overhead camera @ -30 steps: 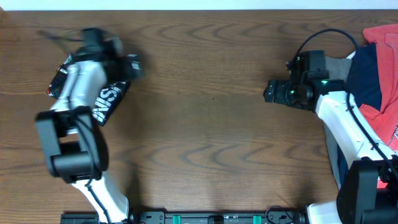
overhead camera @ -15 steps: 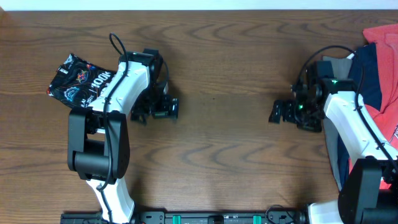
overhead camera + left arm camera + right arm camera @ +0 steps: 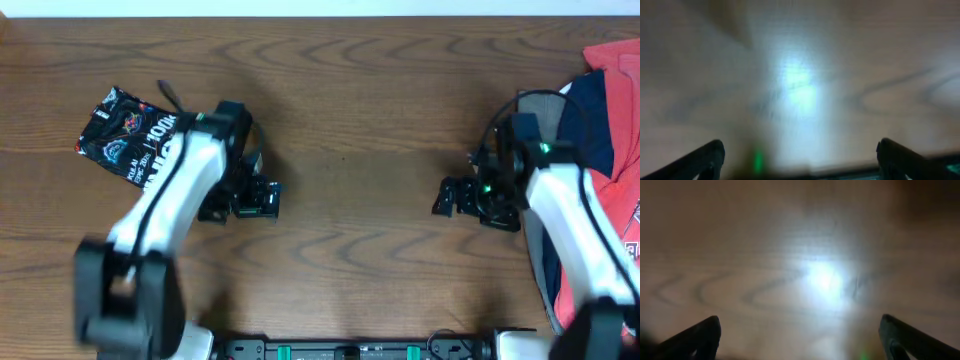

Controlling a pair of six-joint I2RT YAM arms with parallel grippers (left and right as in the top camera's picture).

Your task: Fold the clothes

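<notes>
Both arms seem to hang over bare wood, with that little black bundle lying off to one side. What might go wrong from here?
1. The left arm's white link passes by the edge of the folded black patterned jersey; a swing might brush it and undo the fold.
2. The right arm lies over the pile of red, navy and grey garments and might drag cloth along when it moves.

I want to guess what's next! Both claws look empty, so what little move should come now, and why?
Probably draw both arms back toward their bases. The black jersey already lies in a small folded bundle, and the left claw is open and empty too, above the table.
</notes>
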